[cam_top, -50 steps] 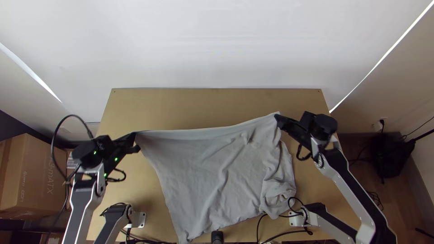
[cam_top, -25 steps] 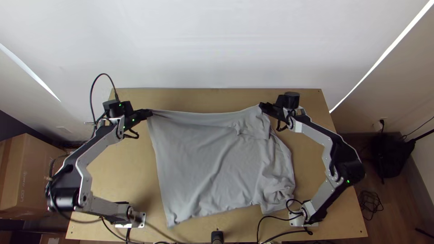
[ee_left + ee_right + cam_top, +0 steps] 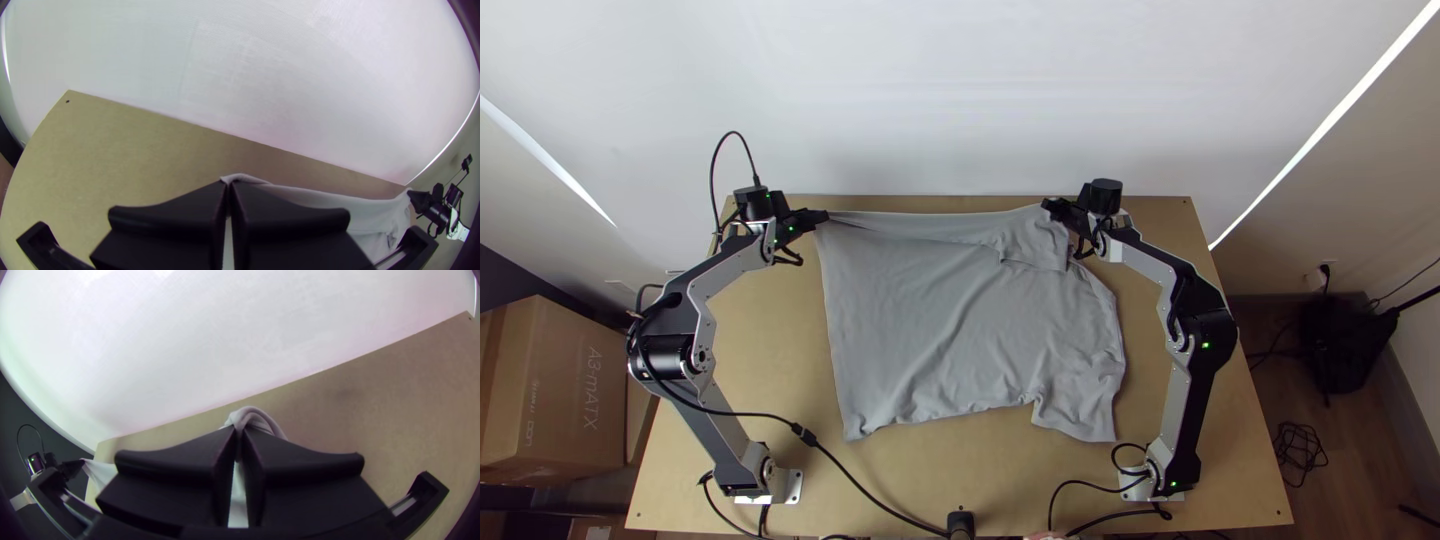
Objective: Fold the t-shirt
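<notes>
Top view: left end effector [image 3: 824,216] and right end effector [image 3: 1047,205] clamped on the far edge of the t-shirt [image 3: 950,320]; lower both evenly, under equal tension, before release.

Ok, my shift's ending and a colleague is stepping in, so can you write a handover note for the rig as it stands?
Left claw: shut on one far corner of the t-shirt.
Right claw: shut on the shirt's far edge, towards the right.
T-shirt: mostly spread over the table, far edge stretched between the claws, right side rumpled.
Done: both grips made.
Left: probably smooth it, then fold; no finished fold visible.
</notes>
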Action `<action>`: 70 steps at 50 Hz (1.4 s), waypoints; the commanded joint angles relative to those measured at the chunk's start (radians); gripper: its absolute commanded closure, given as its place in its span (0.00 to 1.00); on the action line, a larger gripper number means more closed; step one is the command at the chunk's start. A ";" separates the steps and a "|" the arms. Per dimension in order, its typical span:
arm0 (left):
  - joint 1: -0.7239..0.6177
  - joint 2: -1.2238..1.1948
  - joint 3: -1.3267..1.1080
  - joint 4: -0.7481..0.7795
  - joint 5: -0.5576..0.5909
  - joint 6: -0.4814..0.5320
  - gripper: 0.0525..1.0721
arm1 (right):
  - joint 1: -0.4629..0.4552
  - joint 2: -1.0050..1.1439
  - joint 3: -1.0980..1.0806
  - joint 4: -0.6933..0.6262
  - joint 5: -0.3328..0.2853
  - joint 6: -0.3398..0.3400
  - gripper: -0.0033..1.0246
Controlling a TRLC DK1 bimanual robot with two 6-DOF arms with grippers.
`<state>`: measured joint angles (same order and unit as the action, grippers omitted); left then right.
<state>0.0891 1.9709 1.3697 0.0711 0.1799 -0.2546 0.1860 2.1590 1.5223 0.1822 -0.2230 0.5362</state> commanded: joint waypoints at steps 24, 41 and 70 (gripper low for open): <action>0.041 -0.291 -0.018 -0.062 -0.013 -0.005 0.05 | -0.123 -0.429 -0.139 -0.107 0.059 -0.030 0.04; 0.069 -0.477 -0.081 -0.240 0.026 -0.002 0.05 | -0.390 -0.645 -0.106 -0.664 -0.210 -0.024 0.04; 0.120 -0.529 -0.139 -0.449 0.288 -0.262 0.05 | -0.551 -0.900 -0.384 -1.047 -0.326 -0.314 0.04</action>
<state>0.1905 1.5169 1.2587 -0.3691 0.4568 -0.4908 -0.3634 1.2594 1.1843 -0.7925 -0.5247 0.2771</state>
